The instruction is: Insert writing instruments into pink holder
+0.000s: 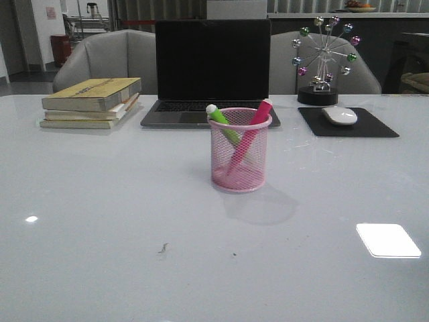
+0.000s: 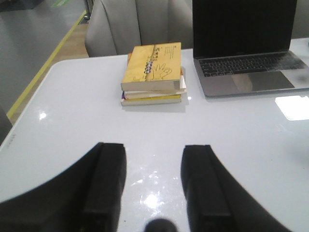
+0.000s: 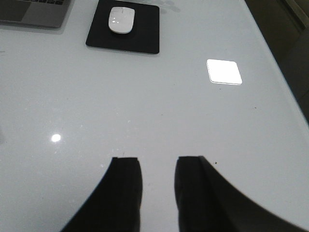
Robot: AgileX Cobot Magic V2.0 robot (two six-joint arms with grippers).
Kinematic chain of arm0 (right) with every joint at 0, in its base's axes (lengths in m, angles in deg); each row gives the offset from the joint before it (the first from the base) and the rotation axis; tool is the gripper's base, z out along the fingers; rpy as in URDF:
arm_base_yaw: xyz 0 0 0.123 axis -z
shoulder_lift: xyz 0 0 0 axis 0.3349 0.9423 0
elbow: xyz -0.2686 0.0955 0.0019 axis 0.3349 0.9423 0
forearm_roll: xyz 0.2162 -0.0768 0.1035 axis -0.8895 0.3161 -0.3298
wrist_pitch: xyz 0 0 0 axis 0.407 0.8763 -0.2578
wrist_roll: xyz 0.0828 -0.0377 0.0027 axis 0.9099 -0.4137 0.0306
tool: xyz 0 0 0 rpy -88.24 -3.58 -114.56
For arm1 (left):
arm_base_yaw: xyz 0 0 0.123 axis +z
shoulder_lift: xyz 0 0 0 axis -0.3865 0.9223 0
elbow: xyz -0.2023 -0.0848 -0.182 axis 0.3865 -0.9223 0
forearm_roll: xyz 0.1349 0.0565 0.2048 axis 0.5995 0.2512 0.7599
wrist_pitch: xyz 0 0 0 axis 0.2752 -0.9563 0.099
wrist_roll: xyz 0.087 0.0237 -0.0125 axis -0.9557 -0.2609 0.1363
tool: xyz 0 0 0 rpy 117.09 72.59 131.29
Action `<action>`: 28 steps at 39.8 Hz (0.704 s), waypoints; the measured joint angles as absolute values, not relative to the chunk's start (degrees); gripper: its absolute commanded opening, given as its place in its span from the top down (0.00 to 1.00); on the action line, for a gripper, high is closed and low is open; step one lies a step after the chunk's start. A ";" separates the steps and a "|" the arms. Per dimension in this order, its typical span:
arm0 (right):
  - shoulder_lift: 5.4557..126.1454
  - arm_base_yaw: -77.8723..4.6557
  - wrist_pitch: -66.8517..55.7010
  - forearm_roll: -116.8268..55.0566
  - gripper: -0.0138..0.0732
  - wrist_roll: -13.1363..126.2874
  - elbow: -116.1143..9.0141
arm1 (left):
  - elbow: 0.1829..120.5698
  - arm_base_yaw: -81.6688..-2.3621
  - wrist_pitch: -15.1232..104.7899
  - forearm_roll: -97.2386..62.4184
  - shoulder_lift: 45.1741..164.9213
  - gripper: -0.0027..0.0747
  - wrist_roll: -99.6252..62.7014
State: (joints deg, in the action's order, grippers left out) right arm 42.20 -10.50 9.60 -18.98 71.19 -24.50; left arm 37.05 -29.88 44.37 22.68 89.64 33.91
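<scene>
The pink holder (image 1: 240, 150) is seen upright mid-surface, in front of the laptop (image 1: 212, 70), with the green marker (image 1: 222, 124) and the pink marker (image 1: 249, 135) leaned crosswise inside it. The jaws of the left gripper (image 2: 153, 186) and the right gripper (image 3: 158, 191) are held apart, empty, above the bare surface (image 1: 100, 221).
</scene>
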 measured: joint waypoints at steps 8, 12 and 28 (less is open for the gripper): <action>42.20 -10.50 9.60 -18.98 0.47 71.19 -24.50 | 36.92 -29.88 40.49 22.11 88.29 0.51 33.91; 42.20 -10.50 9.60 -18.98 0.47 71.19 -24.50 | 36.92 -29.88 40.41 22.11 87.36 0.51 33.91; 42.20 -10.50 9.60 -18.98 0.47 71.19 -24.50 | 36.92 -29.88 40.87 22.11 86.92 0.51 33.91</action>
